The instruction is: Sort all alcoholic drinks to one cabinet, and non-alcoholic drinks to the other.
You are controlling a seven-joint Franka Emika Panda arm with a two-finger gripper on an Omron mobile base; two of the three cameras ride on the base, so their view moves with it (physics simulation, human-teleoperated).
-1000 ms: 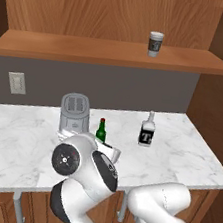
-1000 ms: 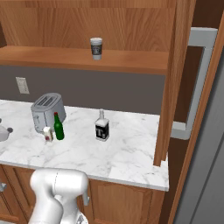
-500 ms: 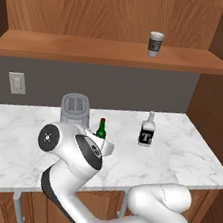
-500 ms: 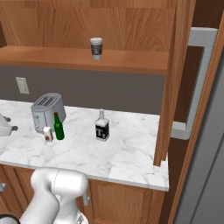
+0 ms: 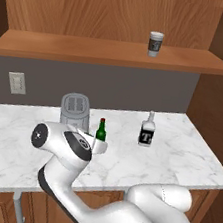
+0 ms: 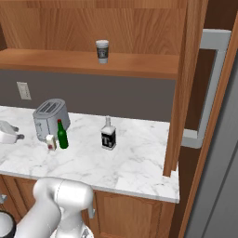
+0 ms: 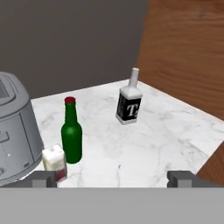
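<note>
A paper coffee cup (image 5: 155, 43) (image 6: 102, 50) with a white lid stands on the upper wooden shelf. On the marble counter, a dark-green bottle with a red cap (image 5: 101, 130) (image 6: 61, 135) (image 7: 71, 133) stands by the grey toaster. A small white carton (image 6: 50, 142) (image 7: 55, 162) sits just in front of it. A clear squarish bottle with a black label (image 5: 147, 130) (image 6: 108, 134) (image 7: 129, 100) stands apart to the right. My gripper (image 7: 113, 178) is open and empty, low over the counter's front, short of the green bottle and carton.
The grey toaster (image 5: 75, 109) (image 6: 50, 116) (image 7: 15, 135) stands right behind the carton. A wooden cabinet side (image 6: 179, 83) walls off the counter's right end. A wall socket (image 5: 17, 83) is at the back left. Bare marble lies between the two bottles.
My arm's upper joint has swung left and upward in the left base view. The bottles, carton and cup have stayed where they were.
</note>
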